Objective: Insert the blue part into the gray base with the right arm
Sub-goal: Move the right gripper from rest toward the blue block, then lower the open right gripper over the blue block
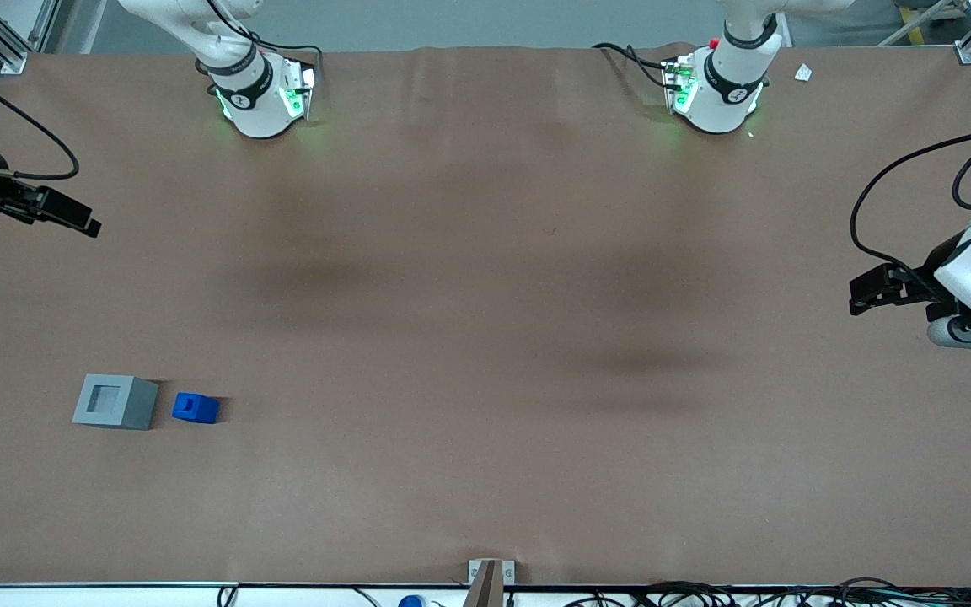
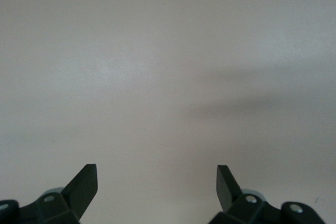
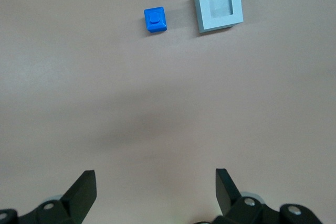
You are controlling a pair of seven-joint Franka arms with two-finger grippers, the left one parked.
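While well apart from blue part (image 1: 195, 408) just beside gray base (image 1: 115, 401), spread tool (image 3: 155, 190) above bare table (image 1: 485, 337).

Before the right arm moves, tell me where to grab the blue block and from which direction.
Take the blue block by its two flat side walls, coming straight down from above. It sits flat on the table, apart from the gray base, so the fingers have room on each side; its stepped top offers less to pinch. The gripper hangs open, farther from the front camera than both blocks.
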